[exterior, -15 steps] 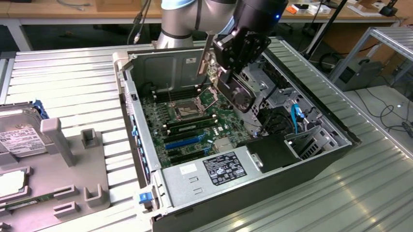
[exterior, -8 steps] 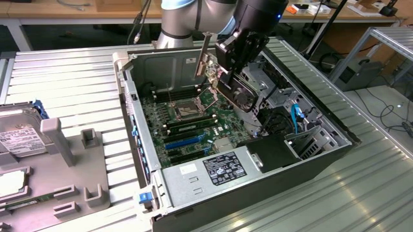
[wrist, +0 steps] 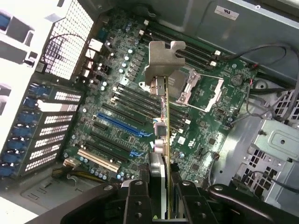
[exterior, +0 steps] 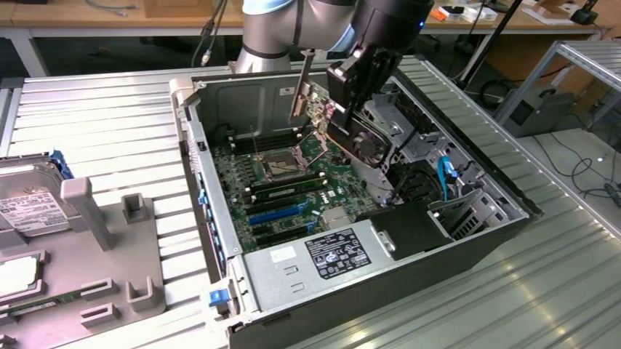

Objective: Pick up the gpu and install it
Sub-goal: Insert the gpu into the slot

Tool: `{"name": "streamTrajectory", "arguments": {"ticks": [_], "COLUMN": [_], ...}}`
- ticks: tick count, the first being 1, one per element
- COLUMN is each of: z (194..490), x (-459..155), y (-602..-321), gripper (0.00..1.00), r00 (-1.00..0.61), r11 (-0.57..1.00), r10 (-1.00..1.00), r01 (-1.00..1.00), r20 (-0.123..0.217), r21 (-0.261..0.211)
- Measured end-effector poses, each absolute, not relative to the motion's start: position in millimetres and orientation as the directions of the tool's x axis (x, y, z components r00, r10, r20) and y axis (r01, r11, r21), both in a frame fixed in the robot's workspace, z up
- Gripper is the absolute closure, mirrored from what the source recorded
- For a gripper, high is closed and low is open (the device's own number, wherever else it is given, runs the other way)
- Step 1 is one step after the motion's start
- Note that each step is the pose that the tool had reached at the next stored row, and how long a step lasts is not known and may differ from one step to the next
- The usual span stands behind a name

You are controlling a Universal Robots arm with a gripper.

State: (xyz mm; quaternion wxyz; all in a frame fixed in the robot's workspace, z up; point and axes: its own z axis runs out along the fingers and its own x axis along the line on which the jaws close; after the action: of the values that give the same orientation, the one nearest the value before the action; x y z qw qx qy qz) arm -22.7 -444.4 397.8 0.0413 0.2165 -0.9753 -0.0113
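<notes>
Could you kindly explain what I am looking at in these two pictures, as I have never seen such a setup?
This is a robot arm over an open computer case lying on a ribbed metal table. One picture comes from a camera off the arm; the other from a camera on its wrist, looking past the gripper. The gripper is closed on the gpu, a flat card held above the motherboard. At the exterior view's left a grey tray carries a hard drive.
</notes>
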Motion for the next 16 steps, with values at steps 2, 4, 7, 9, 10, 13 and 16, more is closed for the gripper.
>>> {"name": "streamTrajectory", "arguments": {"ticks": [2, 4, 7, 9, 10, 13, 16], "z": [397.7, 397.7, 397.6, 397.5, 397.5, 397.4, 397.4], "x": [-22.6, -22.5, -22.2, -22.2, -22.2, -22.1, -22.1], "y": [-444.4, -444.4, -444.4, -444.4, -444.4, -444.4, -444.4], "gripper": [0.73, 0.73, 0.73, 0.73, 0.73, 0.73, 0.73], "r00": [-0.888, -0.875, -0.848, -0.834, -0.826, -0.791, -0.775], "r11": [0.891, 0.879, 0.851, 0.838, 0.830, 0.795, 0.778], "r10": [-0.453, -0.477, -0.525, -0.546, -0.558, -0.607, -0.628], "r01": [-0.451, -0.476, -0.523, -0.545, -0.557, -0.605, -0.627], "r20": [0.076, 0.076, 0.076, 0.076, 0.076, 0.076, 0.076], "r21": [0.040, 0.040, 0.040, 0.040, 0.040, 0.040, 0.040]}}
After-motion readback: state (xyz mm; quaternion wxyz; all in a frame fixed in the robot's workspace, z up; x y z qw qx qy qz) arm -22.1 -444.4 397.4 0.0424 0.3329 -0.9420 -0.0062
